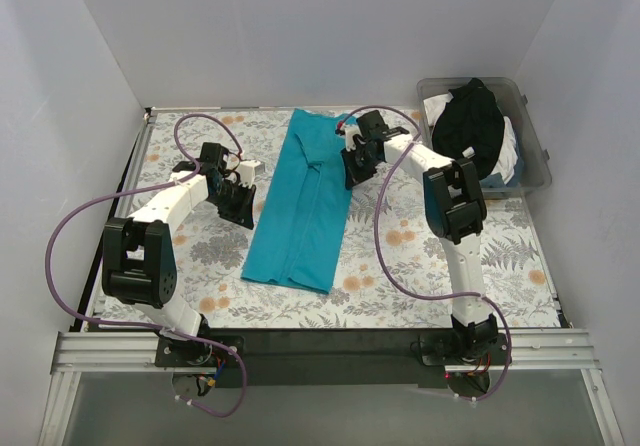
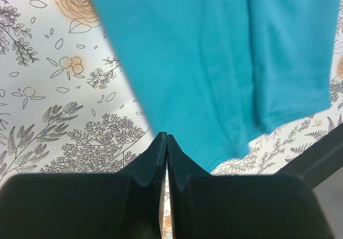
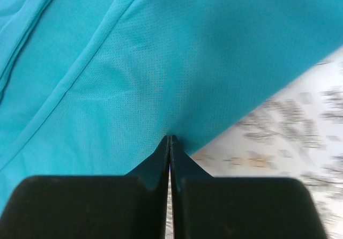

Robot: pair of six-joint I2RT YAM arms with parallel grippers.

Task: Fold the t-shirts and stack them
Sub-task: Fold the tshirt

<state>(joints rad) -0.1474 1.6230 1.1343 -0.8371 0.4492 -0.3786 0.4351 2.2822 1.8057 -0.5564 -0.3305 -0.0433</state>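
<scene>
A teal t-shirt [image 1: 305, 201] lies folded into a long narrow strip down the middle of the floral tablecloth [image 1: 420, 256]. My left gripper [image 1: 241, 204] hovers just off the strip's left edge, shut and empty. In the left wrist view its tips [image 2: 166, 137] sit over the cloth pattern beside the teal shirt [image 2: 225, 62]. My right gripper [image 1: 356, 169] is at the strip's right edge near the top, also shut. In the right wrist view its tips [image 3: 170, 138] meet the teal fabric's [image 3: 161, 57] edge, and no cloth shows between the fingers. A black t-shirt [image 1: 470, 124] rests on whitish ones in a bin.
A clear plastic bin [image 1: 536, 156] stands at the back right corner and holds the heap of shirts. White walls close in the table on three sides. The arms' bases and a dark rail [image 1: 320, 351] run along the near edge.
</scene>
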